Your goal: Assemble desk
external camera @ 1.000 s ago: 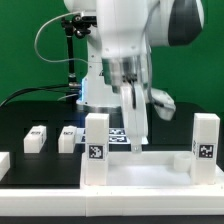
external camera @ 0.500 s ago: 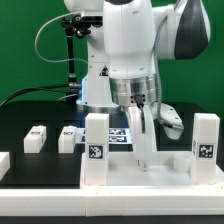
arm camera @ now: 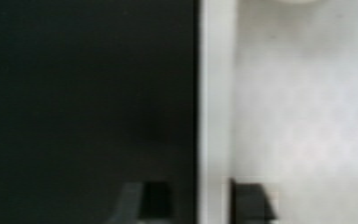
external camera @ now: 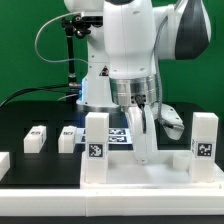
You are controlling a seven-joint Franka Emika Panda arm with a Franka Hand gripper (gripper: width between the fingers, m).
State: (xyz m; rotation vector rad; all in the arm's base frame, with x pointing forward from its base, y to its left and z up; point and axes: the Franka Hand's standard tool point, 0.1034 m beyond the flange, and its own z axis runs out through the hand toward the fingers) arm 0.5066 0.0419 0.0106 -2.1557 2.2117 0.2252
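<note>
The desk's white rimmed panel [external camera: 150, 182] lies on the black table at the front. Two white tagged legs stand upright on it, one towards the exterior view's left [external camera: 96, 146] and one at its right [external camera: 205, 142]. My gripper [external camera: 146, 152] reaches straight down onto the panel's far rim between them. In the wrist view the gripper [arm camera: 201, 196] has its dark fingers [arm camera: 153, 200] on either side of the panel's white edge [arm camera: 210, 110], closing on it. The panel's surface [arm camera: 309, 120] fills one side and the black table [arm camera: 87, 100] the other.
Two more tagged white legs [external camera: 36, 138] [external camera: 67, 138] lie loose on the black table at the exterior view's left. Another white piece [external camera: 3, 164] is cut off by the left edge. The marker board [external camera: 118, 137] lies behind the panel, and cables hang behind the arm.
The gripper came down onto the panel's far rim, then its open jaws began closing on that rim. The standing legs and the panel have shifted slightly back.
</note>
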